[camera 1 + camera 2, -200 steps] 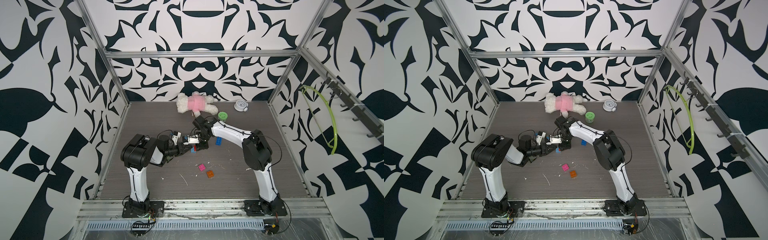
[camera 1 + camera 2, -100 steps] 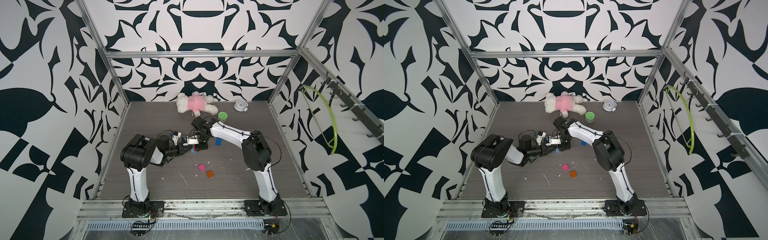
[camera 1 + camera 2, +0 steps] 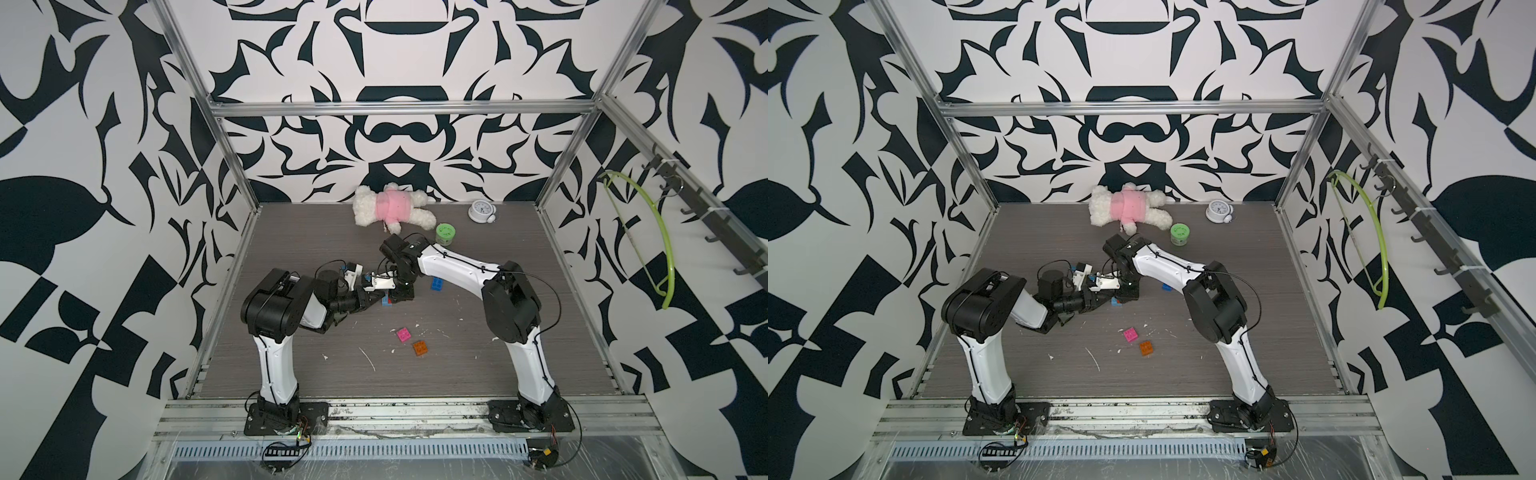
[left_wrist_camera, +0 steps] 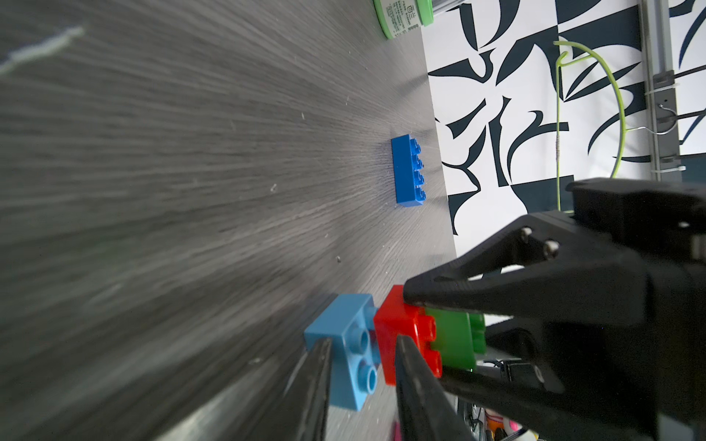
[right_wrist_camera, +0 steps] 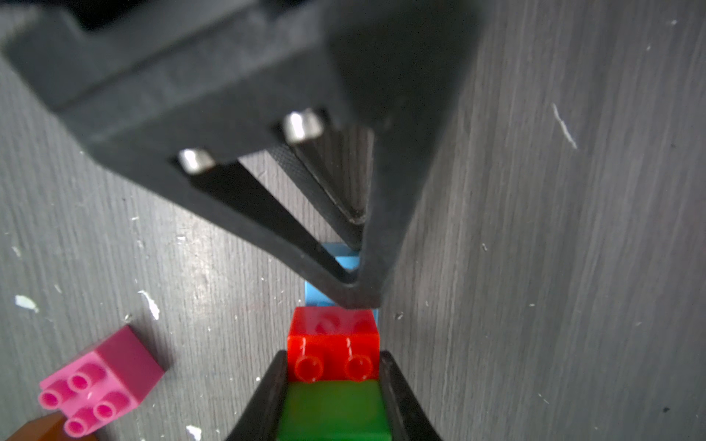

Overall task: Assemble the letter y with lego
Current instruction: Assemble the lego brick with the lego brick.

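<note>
Now left hand (image 4: pixel 361 343) pinches the light blue brick (image 4: pixel 345 330), right hand (image 5: pixel 333 357) clamps the red-green pair (image 5: pixel 332 376).

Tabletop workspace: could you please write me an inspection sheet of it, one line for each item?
Surface: grey wood-grain tabletop, white scraps scattered.
Job's things: square plastic light blue brick, red brick and green brick in a row, gripped; long dark blue brick, pink brick, orange brick loose.
Clutter: white plush toy in pink, white alarm clock, green round tub at the back.
Grippers: left pincer closed around the light blue brick; right pincer shut on the red brick and green brick.
Cables: black cables along both arms.
Surroundings: black-and-white patterned walls, metal frame, green hanger.
</note>
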You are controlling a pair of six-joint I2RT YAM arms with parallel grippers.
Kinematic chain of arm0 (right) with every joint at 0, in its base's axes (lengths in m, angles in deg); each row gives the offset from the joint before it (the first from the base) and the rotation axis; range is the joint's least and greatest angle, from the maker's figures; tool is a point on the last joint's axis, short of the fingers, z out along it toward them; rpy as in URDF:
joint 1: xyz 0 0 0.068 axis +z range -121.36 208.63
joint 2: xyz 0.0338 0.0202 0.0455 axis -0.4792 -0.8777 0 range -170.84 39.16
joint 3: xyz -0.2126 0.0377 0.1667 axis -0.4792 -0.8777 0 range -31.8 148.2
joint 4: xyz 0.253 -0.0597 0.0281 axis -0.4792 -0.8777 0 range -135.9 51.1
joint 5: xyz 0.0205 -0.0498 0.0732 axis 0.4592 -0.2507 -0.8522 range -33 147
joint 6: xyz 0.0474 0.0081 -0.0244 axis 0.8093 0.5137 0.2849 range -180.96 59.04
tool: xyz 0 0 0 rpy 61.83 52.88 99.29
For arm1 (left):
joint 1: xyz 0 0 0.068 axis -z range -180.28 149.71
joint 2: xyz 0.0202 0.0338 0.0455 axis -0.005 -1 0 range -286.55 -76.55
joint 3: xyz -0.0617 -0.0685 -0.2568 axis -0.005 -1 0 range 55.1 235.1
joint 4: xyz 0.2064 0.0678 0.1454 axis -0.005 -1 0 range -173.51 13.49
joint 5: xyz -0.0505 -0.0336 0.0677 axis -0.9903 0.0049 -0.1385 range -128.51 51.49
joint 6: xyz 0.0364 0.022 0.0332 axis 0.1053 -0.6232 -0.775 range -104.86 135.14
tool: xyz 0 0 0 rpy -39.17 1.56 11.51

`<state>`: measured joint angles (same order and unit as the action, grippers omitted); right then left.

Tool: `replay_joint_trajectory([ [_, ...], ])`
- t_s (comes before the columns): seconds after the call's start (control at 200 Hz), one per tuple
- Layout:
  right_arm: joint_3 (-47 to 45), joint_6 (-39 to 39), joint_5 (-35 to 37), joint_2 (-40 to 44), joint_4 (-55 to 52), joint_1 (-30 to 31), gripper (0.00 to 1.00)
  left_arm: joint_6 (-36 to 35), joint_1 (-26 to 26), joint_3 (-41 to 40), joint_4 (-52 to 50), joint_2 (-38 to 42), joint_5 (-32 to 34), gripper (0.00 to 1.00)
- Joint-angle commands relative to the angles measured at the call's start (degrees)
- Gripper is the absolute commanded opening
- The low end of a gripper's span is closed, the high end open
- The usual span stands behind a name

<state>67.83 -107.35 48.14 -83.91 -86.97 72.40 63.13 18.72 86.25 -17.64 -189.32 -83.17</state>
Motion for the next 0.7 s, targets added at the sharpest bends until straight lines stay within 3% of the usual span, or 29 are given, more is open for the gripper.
replay_joint_trajectory([
  [0.0,0.91,1.9,2.08,-1.99,-3.66,0.55,0.14,-0.88,0.86,-2.15,-9.03,-2.3,1.51,0.32],
  [0.695,1.54,-0.19,2.5,-3.91,-4.43,0.61,0.12,-1.05,1.16,-2.15,-9.03,-2.25,1.6,0.32],
])
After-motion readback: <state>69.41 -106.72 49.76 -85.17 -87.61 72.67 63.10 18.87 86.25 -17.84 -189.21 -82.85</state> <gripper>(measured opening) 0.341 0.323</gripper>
